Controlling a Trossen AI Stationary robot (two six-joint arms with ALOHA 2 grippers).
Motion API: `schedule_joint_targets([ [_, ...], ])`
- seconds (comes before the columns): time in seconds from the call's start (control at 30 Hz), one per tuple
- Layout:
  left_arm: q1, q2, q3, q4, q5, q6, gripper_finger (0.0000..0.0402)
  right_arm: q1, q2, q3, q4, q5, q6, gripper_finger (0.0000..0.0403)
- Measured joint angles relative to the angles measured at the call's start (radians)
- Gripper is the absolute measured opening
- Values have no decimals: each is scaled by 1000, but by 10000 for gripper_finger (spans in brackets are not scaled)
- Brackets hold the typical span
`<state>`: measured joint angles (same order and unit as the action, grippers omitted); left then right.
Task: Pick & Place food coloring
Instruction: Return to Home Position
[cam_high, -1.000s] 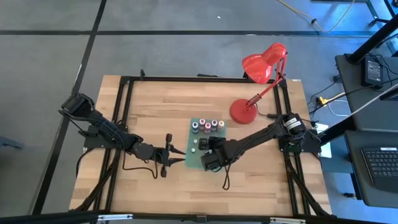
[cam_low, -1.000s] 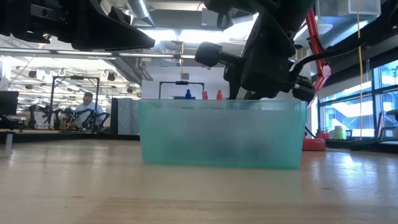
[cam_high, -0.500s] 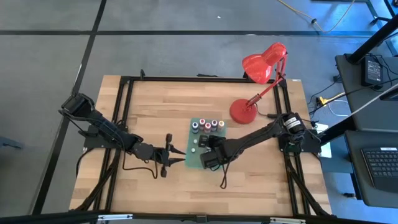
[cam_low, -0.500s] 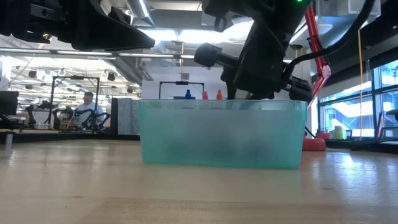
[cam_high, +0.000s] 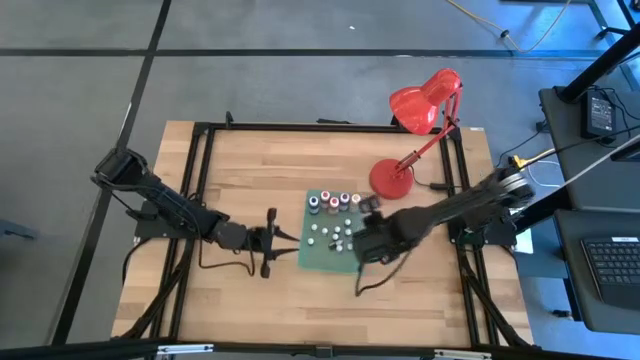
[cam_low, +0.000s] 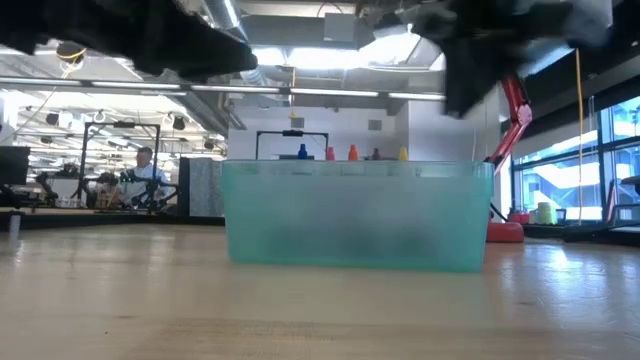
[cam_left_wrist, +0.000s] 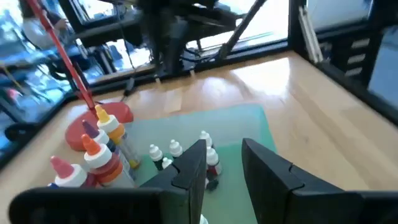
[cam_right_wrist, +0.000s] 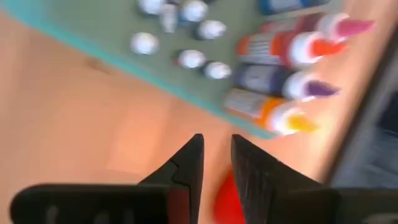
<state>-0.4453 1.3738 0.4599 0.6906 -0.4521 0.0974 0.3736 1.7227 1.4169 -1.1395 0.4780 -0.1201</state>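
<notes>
Hovering right pincer (cam_right_wrist: 216, 142) beside green bin (cam_low: 350, 215) of bottles (cam_high: 333, 203)

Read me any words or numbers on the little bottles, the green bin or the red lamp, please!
No text can be read anywhere.
The food coloring bottles: too small and blurred to show any writing.
The green bin: no writing visible.
The red lamp: no writing visible.
</notes>
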Motion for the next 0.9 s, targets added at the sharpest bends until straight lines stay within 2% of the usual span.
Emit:
schedule_joint_targets([
  [0.07,42,-42,0,-38,83,-30,98,34,-102,-119,85,-54,68,84],
  [0.13,85,-97,0,-88,170,-46,99,77,-212,-255,237,-65,107,84],
  [0.2,121,-165,0,-143,208,-71,100,110,-320,-384,386,-127,129,84],
  [0.33,165,-315,-55,-168,171,-122,102,135,-507,-600,673,-254,189,84],
  [0.43,184,-438,-138,-122,147,-137,100,136,-625,-746,833,-319,194,84],
  [0.57,216,-581,-274,-33,205,-164,98,127,-763,-909,977,-335,199,84],
  [0.7,251,-689,-387,82,213,-183,101,127,-879,-1052,1121,-350,222,84],
  [0.8,277,-762,-443,98,227,-202,102,127,-955,-1149,1249,-349,221,84],
  [0.9,302,-822,-451,39,245,-230,100,127,-1024,-1233,1341,-349,232,84],
])
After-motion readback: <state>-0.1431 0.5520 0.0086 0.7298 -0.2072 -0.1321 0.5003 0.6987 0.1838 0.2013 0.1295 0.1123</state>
